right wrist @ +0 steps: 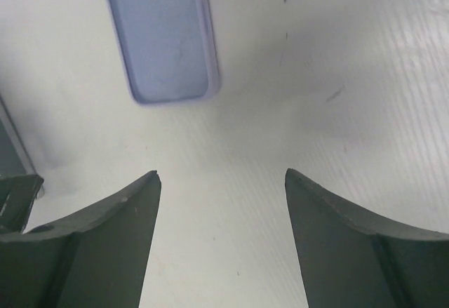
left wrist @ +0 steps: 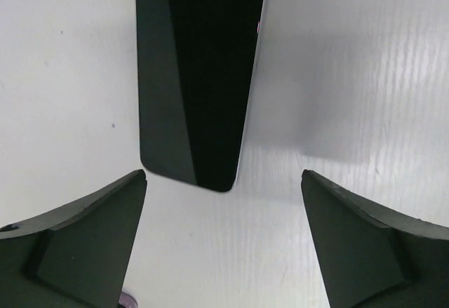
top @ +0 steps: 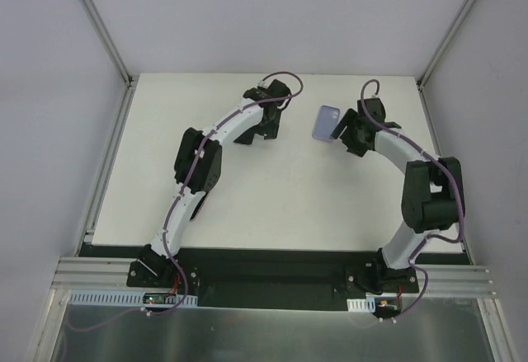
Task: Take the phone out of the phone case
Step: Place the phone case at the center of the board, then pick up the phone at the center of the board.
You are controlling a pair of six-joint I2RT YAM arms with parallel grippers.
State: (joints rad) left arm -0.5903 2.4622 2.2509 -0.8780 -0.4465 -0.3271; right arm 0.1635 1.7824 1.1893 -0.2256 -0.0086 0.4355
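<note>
Plainly, finds the black phone (left wrist: 200, 76) lying bare and flat on the white desk (top: 289, 205), close to the far edge about midway along it, hidden from above by the left gripper (left wrist: 223, 176). Shows its jaws spread wide over the phone's near end, fingers (left wrist: 84, 245) off to either side, clamping nothing. Places the lilac phone case (top: 327, 121) empty and flat near the same far edge, toward the far right corner, apart from the phone. Shows the right gripper (right wrist: 222, 173) open less wide, just short of the case's near end, touching neither it nor anything else.
</note>
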